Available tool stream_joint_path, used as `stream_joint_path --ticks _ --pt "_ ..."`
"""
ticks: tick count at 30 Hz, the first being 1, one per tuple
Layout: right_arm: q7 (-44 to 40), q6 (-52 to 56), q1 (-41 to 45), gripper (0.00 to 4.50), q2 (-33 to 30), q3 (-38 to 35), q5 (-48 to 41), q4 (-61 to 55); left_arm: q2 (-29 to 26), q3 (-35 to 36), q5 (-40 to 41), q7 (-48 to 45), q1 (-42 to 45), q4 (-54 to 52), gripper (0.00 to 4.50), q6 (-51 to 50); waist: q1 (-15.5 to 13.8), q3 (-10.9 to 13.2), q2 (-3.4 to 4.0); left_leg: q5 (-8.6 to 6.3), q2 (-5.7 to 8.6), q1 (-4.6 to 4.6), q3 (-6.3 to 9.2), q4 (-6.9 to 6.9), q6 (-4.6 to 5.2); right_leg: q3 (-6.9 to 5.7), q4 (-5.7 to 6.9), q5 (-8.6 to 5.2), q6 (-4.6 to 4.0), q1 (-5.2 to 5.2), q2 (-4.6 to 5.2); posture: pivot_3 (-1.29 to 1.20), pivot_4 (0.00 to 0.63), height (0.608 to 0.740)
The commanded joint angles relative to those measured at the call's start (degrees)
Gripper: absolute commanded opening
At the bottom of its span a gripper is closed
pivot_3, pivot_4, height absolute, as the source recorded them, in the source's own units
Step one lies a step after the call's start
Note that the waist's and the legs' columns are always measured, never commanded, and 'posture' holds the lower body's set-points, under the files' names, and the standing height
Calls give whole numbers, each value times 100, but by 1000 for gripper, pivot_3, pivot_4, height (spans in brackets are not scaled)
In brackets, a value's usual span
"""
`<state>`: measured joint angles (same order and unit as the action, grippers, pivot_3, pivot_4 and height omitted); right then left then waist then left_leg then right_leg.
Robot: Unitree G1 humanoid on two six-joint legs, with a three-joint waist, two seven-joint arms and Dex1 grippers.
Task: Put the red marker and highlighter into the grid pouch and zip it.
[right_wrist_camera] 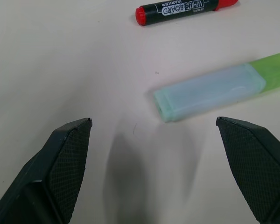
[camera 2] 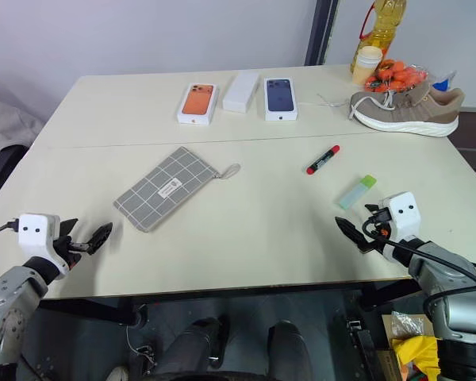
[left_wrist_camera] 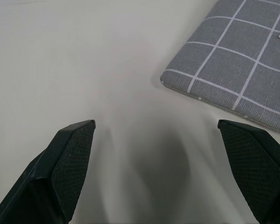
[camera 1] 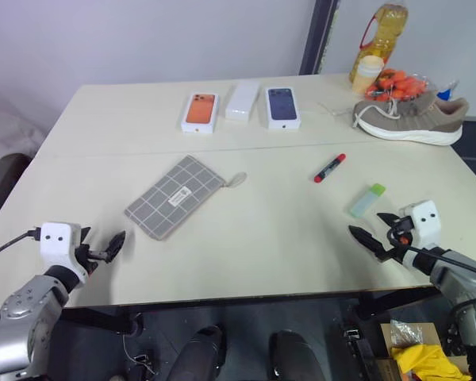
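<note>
Resting flat: grid pouch [camera 1: 175, 196] on the table [camera 1: 246, 254], zipper pull toward the red marker [camera 1: 329, 167]
Highlighter [camera 1: 366, 200]: right of the pouch, outside it, beside the marker
Left gripper [camera 1: 103, 251]: fingers apart, empty, near the pouch
Right gripper [camera 1: 374, 235]: fingers apart, empty, near the highlighter

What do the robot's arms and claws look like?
Both arms are shiny silver-grey metal. Each wrist carries a white box with two small dark dots, like eyes. The left gripper and the right gripper each have two black, pointed fingers with a fine crisscross texture. Thin black cables run along both wrists.
</note>
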<state>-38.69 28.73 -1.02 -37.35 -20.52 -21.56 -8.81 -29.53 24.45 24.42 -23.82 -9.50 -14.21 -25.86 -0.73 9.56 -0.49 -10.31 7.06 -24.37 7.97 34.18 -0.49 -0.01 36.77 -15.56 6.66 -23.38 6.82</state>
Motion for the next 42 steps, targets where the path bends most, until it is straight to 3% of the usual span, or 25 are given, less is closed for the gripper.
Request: stream_joint_path --ticks 1,10,15,18,21,24,30,31,42 --pt "-38 -110 97 4418 -70 -20 -51 -101 -14 174 35 39 -10 -198 4500 42 0 0 0 0 0 0 0 0 0 0 0 0 0 0 0 0 150 740" --pt "-274 267 347 4418 17 197 -557 -769 24 118 42 34 164 -113 4500 116 10 0 0 1 -1 0 0 0 1 -1 -1 0 0 0 -1 0 150 740" --pt "-73 515 953 4418 386 1097 -602 -1289 102 3 -32 26 225 -109 4500 262 18 0 0 -1 -3 0 0 0 -2 0 -1 1 -1 -1 -2 0 150 740" --pt "221 484 1667 4418 919 1986 -217 -1138 145 -87 -44 -49 240 -120 4500 349 24 0 -2 0 -4 0 0 0 -1 0 -2 1 -2 -2 -2 0 150 740" --pt "450 379 2125 4418 1274 2418 133 -745 141 -140 -86 -78 251 -106 4500 409 -13 0 -2 1 -3 -1 1 -1 1 -1 0 2 -2 -7 -3 0 150 740" --pt "919 175 2988 3508 1953 2998 697 337 35 -251 -258 -229 87 -122 4500 546 47 -1 -7 -2 4 0 3 -1 6 -9 -41 6 1 -4 -5 0 150 740" --pt "1251 -476 4116 231 2964 3448 1364 2023 -166 -325 -551 -489 -155 -65 4500 871 179 -1 -6 7 -10 5 0 -16 -1 -1 -13 35 10 -13 -26 0 150 740" --pt "1297 -597 4279 65 3129 3470 1430 2310 -181 -324 -565 -523 -174 -70 4500 908 162 -1 -6 7 -8 5 0 -19 -2 0 -2 35 10 -19 -30 0 150 740" --pt "1988 -987 5843 65 4510 3094 1735 5609 -379 -347 -862 -876 -470 -72 4500 1233 189 2 -1 16 -6 12 3 -30 -19 7 39 34 6 -63 -37 0 150 740"
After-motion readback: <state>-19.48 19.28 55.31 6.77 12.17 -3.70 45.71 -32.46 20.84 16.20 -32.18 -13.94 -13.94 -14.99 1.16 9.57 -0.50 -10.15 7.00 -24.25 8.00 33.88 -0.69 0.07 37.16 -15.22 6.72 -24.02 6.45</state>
